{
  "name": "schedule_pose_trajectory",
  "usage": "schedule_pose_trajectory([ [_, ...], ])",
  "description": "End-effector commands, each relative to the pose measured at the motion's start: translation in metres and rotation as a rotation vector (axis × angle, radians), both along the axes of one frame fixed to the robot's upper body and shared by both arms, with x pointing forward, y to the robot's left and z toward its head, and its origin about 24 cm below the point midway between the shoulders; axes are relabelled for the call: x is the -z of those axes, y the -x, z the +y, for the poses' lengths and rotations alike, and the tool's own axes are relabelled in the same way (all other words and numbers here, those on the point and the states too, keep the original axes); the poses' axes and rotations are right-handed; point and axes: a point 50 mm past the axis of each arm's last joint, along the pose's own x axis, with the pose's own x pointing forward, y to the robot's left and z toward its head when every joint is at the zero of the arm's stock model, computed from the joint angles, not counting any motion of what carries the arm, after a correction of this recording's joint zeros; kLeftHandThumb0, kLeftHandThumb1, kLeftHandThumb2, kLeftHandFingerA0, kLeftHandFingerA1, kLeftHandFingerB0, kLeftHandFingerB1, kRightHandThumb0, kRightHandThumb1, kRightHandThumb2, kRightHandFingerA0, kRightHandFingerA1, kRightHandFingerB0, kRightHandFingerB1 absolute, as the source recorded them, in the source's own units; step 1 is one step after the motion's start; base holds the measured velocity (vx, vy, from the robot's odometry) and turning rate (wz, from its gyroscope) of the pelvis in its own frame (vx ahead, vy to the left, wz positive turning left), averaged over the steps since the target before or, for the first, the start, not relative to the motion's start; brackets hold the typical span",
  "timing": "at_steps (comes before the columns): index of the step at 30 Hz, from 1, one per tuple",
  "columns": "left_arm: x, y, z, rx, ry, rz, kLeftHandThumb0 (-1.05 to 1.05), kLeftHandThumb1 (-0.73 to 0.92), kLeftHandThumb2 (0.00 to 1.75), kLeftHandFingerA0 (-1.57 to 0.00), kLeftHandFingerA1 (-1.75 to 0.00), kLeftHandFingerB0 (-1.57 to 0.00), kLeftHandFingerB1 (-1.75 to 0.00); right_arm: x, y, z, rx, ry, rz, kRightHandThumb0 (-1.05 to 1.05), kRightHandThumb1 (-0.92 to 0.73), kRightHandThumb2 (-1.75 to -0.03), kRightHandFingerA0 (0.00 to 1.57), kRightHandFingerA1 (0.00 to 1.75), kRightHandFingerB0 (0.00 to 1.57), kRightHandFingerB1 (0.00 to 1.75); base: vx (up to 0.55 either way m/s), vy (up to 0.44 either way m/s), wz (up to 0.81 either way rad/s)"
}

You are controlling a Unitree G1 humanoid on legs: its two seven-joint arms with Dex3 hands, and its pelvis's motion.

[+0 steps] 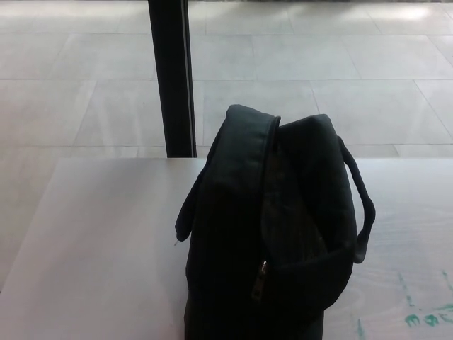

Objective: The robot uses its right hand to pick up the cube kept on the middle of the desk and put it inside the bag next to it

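Bag alone on desk, no hands in frame, no cube visible.

Largest first: tiled floor [318,71] fills the bkgd, w/ a black post [172,78] standing behind the desk's far edge. Desk [92,241] is pale, w/ green marks [428,315] at its right near corner. Black bag [272,227] sits upright at centre-front, mouth up and gaping slightly, its opening running near-to-far; one strap hangs on its left side, one handle loops on the right, zip pull [262,273] low on the front. Cube: not on any visible desk surface, so my read is it's inside the bag, but the interior is too dark to confirm. Neither hand shows, so can't tell finger state or which is nearer. Judgement: place step looks done; if not, the right hand's approach would be from the right, over the handle side.
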Motion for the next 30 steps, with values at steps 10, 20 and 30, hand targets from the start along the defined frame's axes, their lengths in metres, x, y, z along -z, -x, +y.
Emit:
schedule_pose_trajectory([
  [10,0.000,0.005,0.003,-0.022,-0.007,0.002,-0.46,0.62,0.58,-0.29,-0.52,-0.43,-0.48,0.135,0.137,-0.163,0.799,-0.627,-0.168,-0.57,-0.64,-0.60,0.41,0.56,0.31,0.32,0.00,0.000,0.00],
  [20,0.002,0.007,0.005,-0.051,-0.002,0.009,-0.45,0.62,0.58,-0.30,-0.53,-0.42,-0.48,0.186,0.161,-0.172,0.989,-0.784,-0.078,-0.50,-0.64,-0.59,0.37,0.50,0.32,0.34,0.00,0.000,0.00],
  [30,-0.001,0.003,0.005,-0.028,0.005,-0.004,-0.47,0.62,0.58,-0.27,-0.53,-0.42,-0.48,0.267,0.172,-0.147,0.988,-1.244,0.270,-0.32,-0.59,-1.08,0.02,0.52,0.00,0.50,0.00,0.000,0.00],
])
